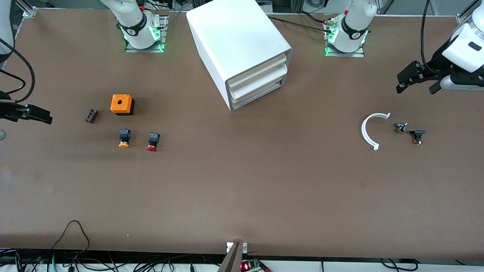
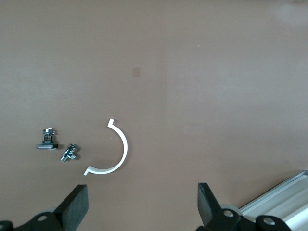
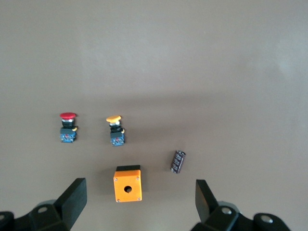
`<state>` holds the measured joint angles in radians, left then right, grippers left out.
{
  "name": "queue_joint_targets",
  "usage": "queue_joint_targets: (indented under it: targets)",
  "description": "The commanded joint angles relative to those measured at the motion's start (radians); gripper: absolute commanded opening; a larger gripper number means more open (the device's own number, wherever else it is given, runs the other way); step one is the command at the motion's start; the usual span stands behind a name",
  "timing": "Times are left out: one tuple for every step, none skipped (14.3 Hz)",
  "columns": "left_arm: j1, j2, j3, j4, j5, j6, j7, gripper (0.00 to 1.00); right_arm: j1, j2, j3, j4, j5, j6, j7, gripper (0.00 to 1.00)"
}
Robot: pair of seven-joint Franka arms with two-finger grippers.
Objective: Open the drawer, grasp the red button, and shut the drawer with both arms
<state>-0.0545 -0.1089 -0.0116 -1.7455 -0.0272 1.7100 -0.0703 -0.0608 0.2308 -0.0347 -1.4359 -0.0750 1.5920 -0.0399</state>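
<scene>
The white cabinet point(image 1: 236, 41) stands at the table's middle near the robots' bases, and its three stacked drawers point(image 1: 258, 81) are all shut. The red-capped button point(image 1: 152, 142) lies on the table toward the right arm's end, beside the orange-capped button point(image 1: 124, 138). It also shows in the right wrist view point(image 3: 68, 128). My right gripper point(image 1: 34, 113) is open and empty, up over that end of the table point(image 3: 139, 204). My left gripper point(image 1: 418, 81) is open and empty over the left arm's end point(image 2: 143, 207).
An orange cube with a hole point(image 1: 122, 104) and a small black part point(image 1: 91, 115) lie near the buttons, farther from the front camera. A white plastic arc point(image 1: 372, 129) and two small metal parts point(image 1: 401, 127) point(image 1: 417, 136) lie at the left arm's end.
</scene>
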Motion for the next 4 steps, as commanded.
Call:
queue_joint_targets:
  targets:
    - [0.002,0.02,-0.01,0.035,0.039,-0.024,0.027,1.0,-0.005,-0.12,-0.002,-0.177,0.017,0.087,-0.012,1.0]
    - [0.001,0.02,-0.011,0.037,0.039,-0.024,0.026,1.0,-0.005,-0.146,-0.002,-0.21,0.017,0.1,-0.009,1.0]
    - [0.002,0.02,-0.013,0.037,0.039,-0.024,0.026,1.0,-0.005,-0.163,-0.001,-0.228,0.02,0.089,0.018,1.0]
    - [0.002,0.018,-0.013,0.037,0.039,-0.024,0.026,1.0,-0.005,-0.183,-0.001,-0.257,0.032,0.088,0.053,1.0]
